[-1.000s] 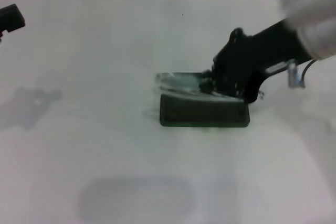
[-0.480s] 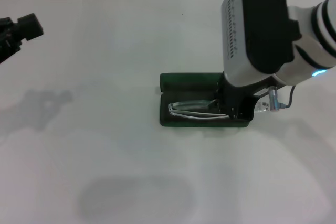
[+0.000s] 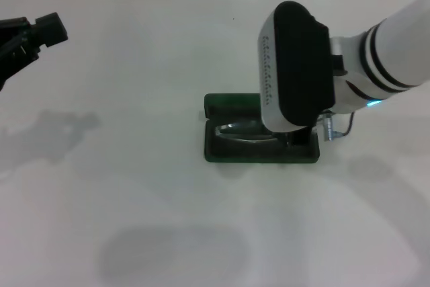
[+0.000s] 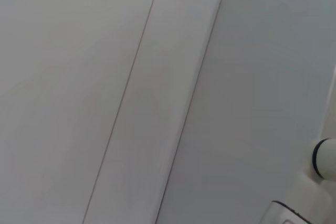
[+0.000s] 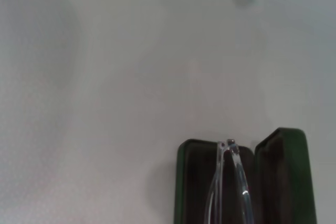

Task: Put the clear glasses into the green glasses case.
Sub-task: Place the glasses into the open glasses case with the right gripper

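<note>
Compared with half a second ago, the right arm's bulky white-and-black wrist has swung leftward and lower over the green glasses case (image 3: 232,154), covering more of its right half, and the left gripper (image 3: 47,29) at the far left edge has edged slightly rightward. The right gripper is hidden beneath that wrist, so whether its jaws are apart or together cannot be told; the same goes for the left jaws. The clear glasses (image 5: 229,182) lie inside the case's open tray, thin transparent plastic with curved temple arms against a dark greyish lining. The case is a rigid, dark green rectangle with rounded corners, its lid standing open behind. It rests on a smooth, matte white surface (image 3: 148,193).
</note>
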`<state>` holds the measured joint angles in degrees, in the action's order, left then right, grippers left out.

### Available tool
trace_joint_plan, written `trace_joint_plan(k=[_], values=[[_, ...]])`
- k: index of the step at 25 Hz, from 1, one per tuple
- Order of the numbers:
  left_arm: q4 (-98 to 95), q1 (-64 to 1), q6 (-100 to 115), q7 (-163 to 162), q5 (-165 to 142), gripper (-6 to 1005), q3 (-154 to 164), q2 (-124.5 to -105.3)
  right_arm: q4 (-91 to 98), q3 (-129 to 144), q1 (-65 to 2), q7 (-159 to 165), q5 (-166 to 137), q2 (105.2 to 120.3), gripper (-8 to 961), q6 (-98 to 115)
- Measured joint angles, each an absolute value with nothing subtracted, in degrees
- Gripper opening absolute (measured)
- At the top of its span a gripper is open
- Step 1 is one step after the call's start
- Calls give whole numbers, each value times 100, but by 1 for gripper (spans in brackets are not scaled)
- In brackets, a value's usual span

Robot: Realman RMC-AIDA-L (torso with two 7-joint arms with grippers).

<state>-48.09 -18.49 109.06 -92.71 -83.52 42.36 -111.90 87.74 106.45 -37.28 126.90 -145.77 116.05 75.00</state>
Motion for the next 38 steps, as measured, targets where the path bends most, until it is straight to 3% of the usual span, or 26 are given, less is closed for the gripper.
trace_joint_plan(k=[38], values=[[-4807,-1982,10906,-9255,-8438,49,4080,-11102,8149,11114,-4025,13103,-14799,11619,67,6897]])
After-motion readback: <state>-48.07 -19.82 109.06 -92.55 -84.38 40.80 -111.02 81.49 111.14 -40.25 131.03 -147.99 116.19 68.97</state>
